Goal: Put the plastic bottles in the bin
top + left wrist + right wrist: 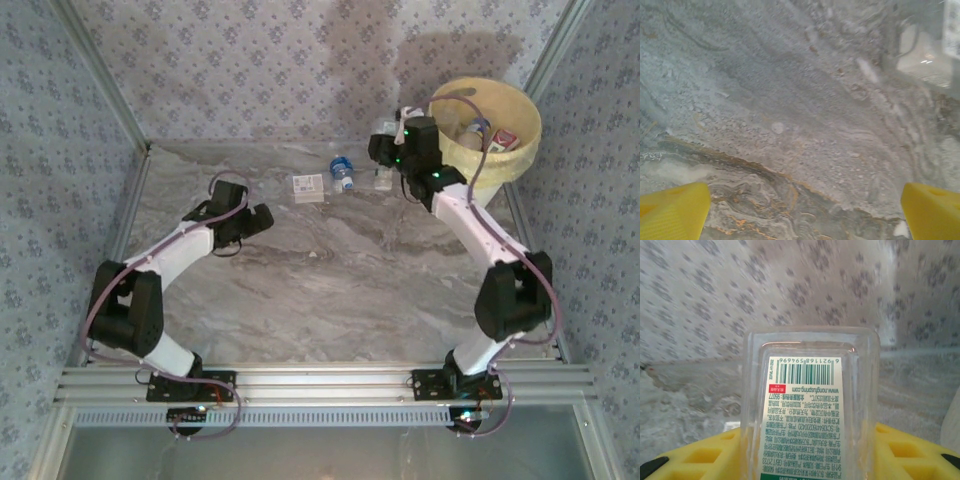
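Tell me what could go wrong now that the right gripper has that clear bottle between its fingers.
The clear bottle sticks out well past the right gripper, so it may tilt or slip during the carry. The bin has its rim close beside the wrist; the bottle could clip it rather than clear it. The blue-labelled bottle lies near that arm and might get knocked.

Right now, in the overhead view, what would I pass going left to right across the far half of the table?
Left gripper, open → small white squarish item → blue-labelled bottle → right gripper, shut on a clear bottle → bin.
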